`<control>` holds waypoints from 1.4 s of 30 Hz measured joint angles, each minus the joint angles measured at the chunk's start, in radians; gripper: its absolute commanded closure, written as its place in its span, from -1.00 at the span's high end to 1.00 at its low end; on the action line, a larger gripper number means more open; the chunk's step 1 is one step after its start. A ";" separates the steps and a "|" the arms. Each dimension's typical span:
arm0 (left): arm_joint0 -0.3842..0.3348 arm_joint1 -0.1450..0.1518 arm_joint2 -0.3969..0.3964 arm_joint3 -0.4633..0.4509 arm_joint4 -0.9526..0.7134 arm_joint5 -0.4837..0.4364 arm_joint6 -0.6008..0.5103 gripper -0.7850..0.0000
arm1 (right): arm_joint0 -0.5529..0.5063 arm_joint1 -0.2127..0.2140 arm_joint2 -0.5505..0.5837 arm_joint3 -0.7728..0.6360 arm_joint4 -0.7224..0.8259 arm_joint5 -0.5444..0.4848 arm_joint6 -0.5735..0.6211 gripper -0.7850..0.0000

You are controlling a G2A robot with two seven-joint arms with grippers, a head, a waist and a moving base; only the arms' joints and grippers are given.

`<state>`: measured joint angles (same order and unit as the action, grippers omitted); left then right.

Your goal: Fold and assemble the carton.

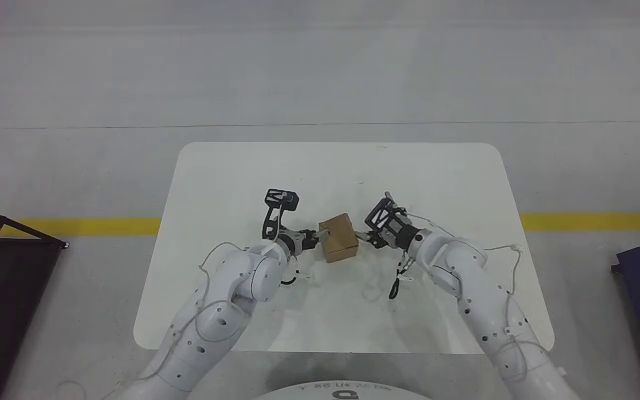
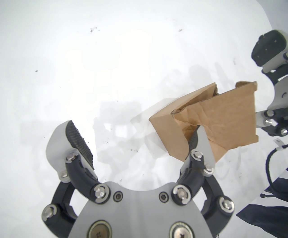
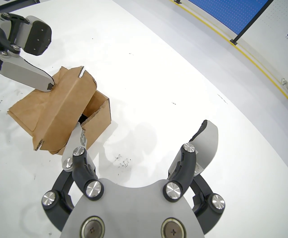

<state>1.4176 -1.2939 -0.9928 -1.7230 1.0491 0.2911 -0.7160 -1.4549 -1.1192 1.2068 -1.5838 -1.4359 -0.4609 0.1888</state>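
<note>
A test hall — white table point(image 1: 450, 180), yellow floor line point(image 1: 90, 226), blue partition point(image 3: 225, 11).

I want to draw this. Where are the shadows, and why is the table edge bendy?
Left wrist view: faint grey shadows lie on the table beside the carton. Right wrist view: a soft shadow lies on the table near the right gripper; the table's edge looks curved, likely the lens. Top view: even light, hardly any shadow.

Brown carton point(image 1: 337, 240), white table point(image 1: 230, 190), yellow floor stripe point(image 1: 90, 226)
</note>
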 measured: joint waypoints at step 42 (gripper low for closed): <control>0.004 -0.010 -0.003 0.008 0.012 -0.010 -0.007 1.00 | -0.042 0.012 0.015 -0.027 -0.025 -0.020 -0.021 1.00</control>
<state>1.4213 -1.3036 -0.9956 -1.7155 1.0615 0.2814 -0.7227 -1.4966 -1.1076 1.2216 -1.6112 -1.4614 -0.4809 0.1677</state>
